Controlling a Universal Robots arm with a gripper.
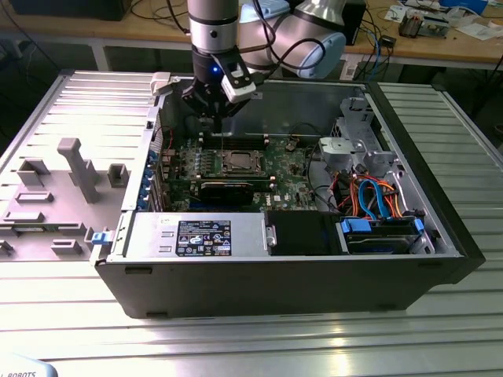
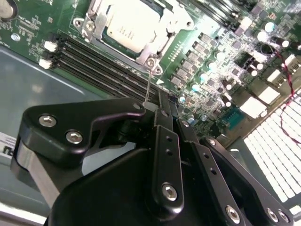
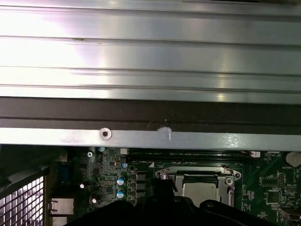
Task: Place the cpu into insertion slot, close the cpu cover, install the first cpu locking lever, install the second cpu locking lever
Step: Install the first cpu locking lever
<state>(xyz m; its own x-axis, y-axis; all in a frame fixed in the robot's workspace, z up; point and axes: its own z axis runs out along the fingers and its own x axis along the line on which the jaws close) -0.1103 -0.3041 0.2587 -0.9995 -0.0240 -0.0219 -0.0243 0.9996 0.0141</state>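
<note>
Looking at it, the chip already sits in the socket with the cover down. The claw looks clenched on a thin lever; I'd guide that slowly, keeping it level.

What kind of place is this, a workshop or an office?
Most likely a robotics lab or test workshop: an opened computer case lies on a ribbed metal table, a robot arm reaches over its circuit board, and a cluttered workbench stands behind.
</note>
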